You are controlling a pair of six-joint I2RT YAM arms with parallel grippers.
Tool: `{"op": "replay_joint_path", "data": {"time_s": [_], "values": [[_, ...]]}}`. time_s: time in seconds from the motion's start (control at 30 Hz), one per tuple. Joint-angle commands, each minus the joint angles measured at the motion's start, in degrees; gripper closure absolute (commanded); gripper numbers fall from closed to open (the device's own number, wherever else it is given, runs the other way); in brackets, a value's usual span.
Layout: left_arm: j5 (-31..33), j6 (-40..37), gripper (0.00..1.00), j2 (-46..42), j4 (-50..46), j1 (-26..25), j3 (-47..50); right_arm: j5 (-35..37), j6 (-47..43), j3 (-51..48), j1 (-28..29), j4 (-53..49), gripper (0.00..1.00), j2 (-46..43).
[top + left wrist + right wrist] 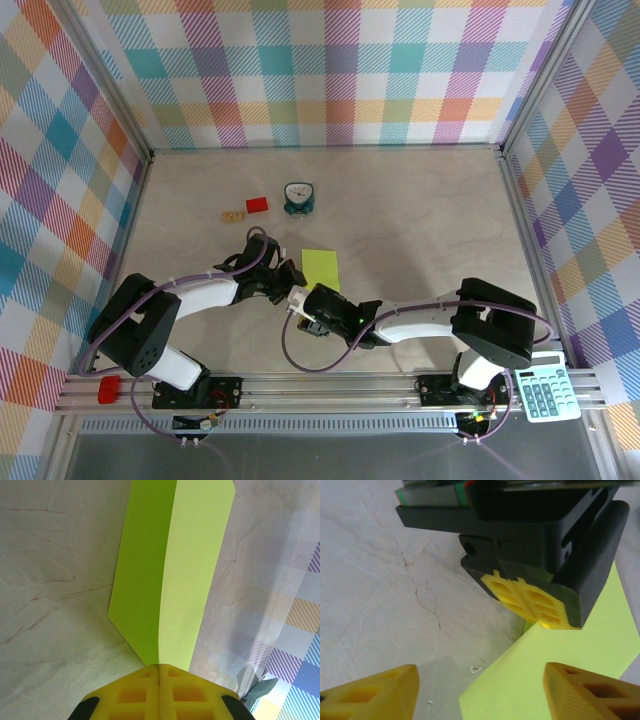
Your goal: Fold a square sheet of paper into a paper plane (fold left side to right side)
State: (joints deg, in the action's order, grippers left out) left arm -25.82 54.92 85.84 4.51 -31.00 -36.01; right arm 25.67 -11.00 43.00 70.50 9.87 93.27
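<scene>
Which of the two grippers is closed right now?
The left gripper: its jaws meet at the pointed end of the square sheet of paper. The right gripper has jaws wide apart.

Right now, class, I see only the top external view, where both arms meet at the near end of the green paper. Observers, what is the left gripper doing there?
Observer: In the left wrist view the left gripper is shut, and its tips meet at the pointed end of the paper. I cannot tell whether it pinches the paper or presses on it.
Operator: Is the paper lying flat?
Observer: A centre crease runs along it, and the two halves are shaded differently, so it seems slightly tented.
Operator: And the right gripper?
Observer: In the right wrist view the right gripper is open. One finger is over the paper and the other over the bare table.
</scene>
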Motion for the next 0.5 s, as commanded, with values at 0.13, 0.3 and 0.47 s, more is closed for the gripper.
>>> {"op": "replay_joint_path", "data": {"time_s": [0.13,0.3,0.47], "values": [[0.34,1.16,1.0,-0.77,-1.37,-0.37,0.24,2.09,1.55,2.31,0.25,1.46,0.58,2.3],[0.4,1.07,1.0,-1.07,-1.22,-0.37,0.37,2.62,2.17,2.15,0.25,0.74,0.81,2.04],[1.35,0.16,0.85,-2.2,-2.06,-0.15,0.17,2.59,3.52,1.67,0.17,-0.61,1.0,1.54]]}}
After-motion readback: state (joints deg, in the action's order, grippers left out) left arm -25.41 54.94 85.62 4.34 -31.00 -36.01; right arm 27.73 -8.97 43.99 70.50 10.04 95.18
